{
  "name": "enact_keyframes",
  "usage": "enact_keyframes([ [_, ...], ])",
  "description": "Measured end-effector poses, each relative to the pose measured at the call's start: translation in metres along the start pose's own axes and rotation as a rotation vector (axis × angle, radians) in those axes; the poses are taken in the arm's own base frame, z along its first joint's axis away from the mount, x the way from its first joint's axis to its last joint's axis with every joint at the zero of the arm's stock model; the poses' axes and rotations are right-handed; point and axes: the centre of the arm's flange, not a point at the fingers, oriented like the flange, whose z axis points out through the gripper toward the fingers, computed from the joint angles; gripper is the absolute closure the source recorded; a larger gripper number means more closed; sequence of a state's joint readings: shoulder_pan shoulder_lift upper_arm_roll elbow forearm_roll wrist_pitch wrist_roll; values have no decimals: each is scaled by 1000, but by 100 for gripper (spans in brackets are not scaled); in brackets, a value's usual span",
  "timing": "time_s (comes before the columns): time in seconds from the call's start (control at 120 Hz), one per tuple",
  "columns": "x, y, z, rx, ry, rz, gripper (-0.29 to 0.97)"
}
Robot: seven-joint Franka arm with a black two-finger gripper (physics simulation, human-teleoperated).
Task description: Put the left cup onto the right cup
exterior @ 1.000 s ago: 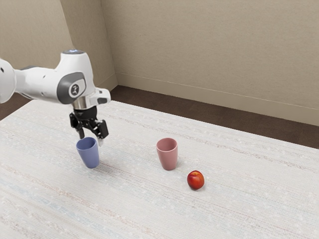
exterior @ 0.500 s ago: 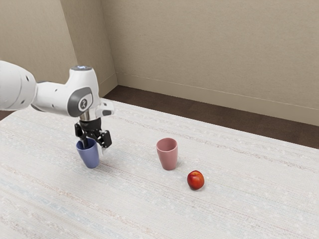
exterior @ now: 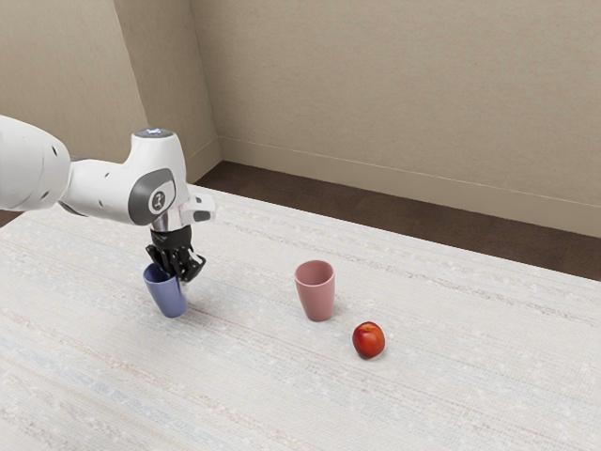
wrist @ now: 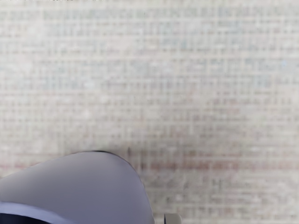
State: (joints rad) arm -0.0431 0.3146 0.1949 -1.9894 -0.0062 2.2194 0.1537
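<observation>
Claw (exterior: 176, 271) position is recorded at the rim of the blue cup (exterior: 166, 297), on the side of the rim toward the exterior view's right. The black fingers are drawn close together and appear to be pinching the cup wall, one inside and one outside. The blue cup is seen standing on the table (exterior: 451, 395) directly under the claw, slightly tilted, near the exterior view's left. In the wrist view its smooth rounded wall (wrist: 74, 186) is seen close beneath the hand, with the table surface (wrist: 187, 93) beyond it. The pink cup (exterior: 315, 291) is found upright, well apart from the blue cup toward the exterior view's right. Both cups are plain, matte, handleless tumblers that taper toward the base. A round red-orange fruit (exterior: 369, 339) is noted near the pink cup, not touching it. The tabletop is pale with fine streaked, woven-looking grain. The arm (exterior: 103, 183) is glossy white with grey joint caps.
</observation>
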Motion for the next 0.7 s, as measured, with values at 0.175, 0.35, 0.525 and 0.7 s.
enact_keyframes([
  [0.175, -2, -5, -6, 1, 6, -4, 76],
  [0.35, -9, -7, -48, -4, 48, -3, 77],
  [0.525, -20, 29, -110, -9, 96, 69, 78],
  [0.7, -22, 95, -153, -13, 108, 196, 78],
])
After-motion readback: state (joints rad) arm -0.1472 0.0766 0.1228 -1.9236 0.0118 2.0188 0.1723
